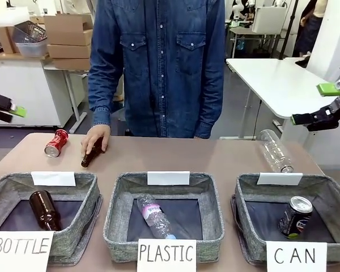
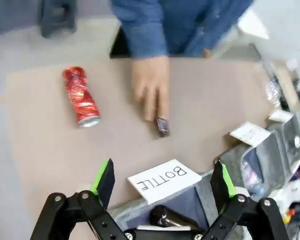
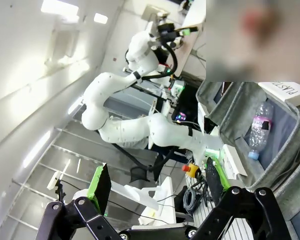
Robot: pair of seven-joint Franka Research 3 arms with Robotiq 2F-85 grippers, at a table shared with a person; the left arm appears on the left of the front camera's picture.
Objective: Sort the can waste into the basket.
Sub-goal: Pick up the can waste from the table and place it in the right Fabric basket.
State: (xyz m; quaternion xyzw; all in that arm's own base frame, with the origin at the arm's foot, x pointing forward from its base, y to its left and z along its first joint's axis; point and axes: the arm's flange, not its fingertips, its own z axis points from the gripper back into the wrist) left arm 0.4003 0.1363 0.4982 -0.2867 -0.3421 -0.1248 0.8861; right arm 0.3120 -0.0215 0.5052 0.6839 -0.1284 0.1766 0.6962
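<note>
A red can (image 1: 56, 143) lies on its side on the table at the far left, also seen as the red can (image 2: 81, 96) below my left wrist camera. A dark can (image 1: 295, 217) stands inside the grey basket signed "CAN" (image 1: 323, 198) at the right. My left gripper (image 1: 10, 110) hangs open above the table's left edge, its green-padded fingers (image 2: 104, 177) spread wide over the "BOTTLE" basket (image 2: 225, 165). My right gripper (image 1: 320, 105) is open, raised high at the right, with nothing between its fingers (image 3: 99, 183).
The person's hand (image 1: 95, 139) rests on a brown bottle (image 1: 91, 154) lying on the table near the red can. A clear plastic bottle (image 1: 275, 150) lies behind the "CAN" basket. The "BOTTLE" basket (image 1: 85, 195) holds a brown bottle, the "PLASTIC" basket (image 1: 116, 209) a clear one.
</note>
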